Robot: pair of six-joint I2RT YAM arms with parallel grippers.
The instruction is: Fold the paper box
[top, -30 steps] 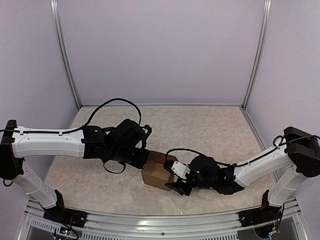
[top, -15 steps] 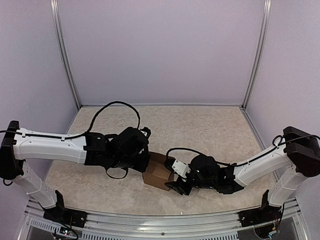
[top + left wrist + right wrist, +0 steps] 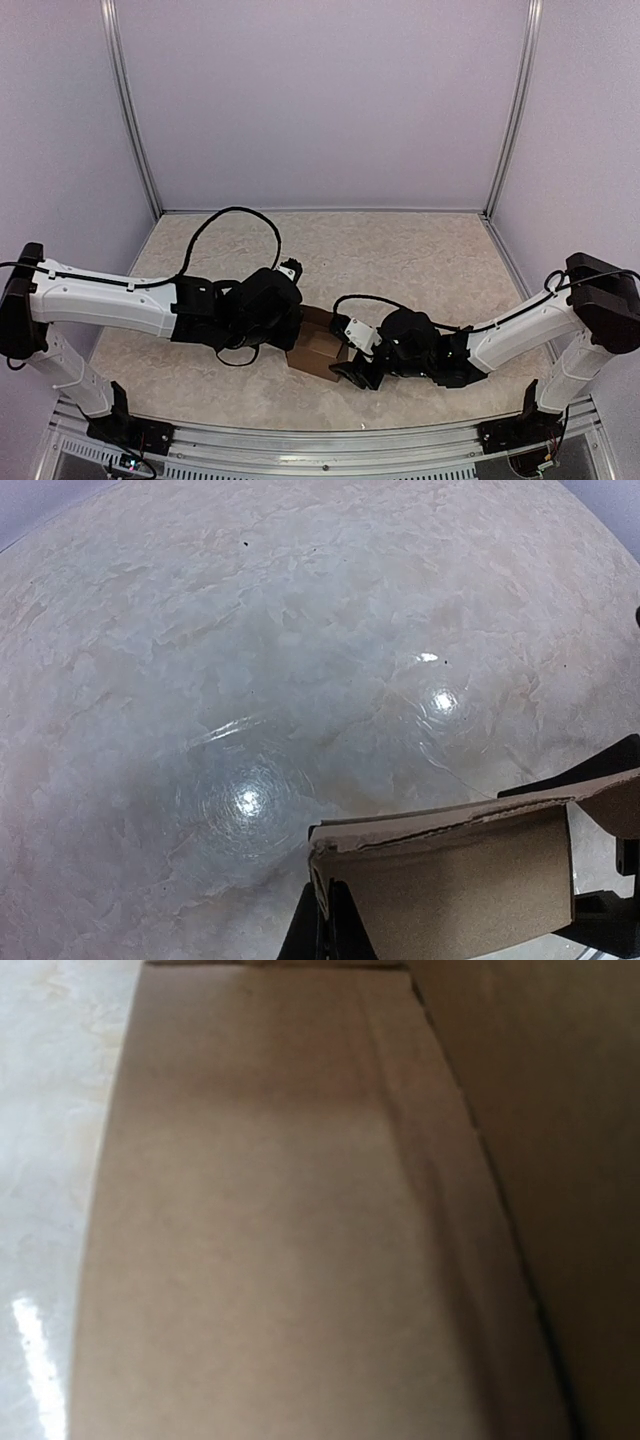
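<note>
Cardboard between two claws: the paper box (image 3: 316, 350), brown and partly formed, sits on the marbled table (image 3: 420, 260) near its front edge, between the two arms. The left gripper (image 3: 293, 328) is closed, its tips at the edge of a flap; whether they pinch it is unclear. The right gripper (image 3: 350, 370) meets the box's opposite side. Its wrist camera shows only cardboard and a strip of table, so its jaws' state cannot be told.
</note>
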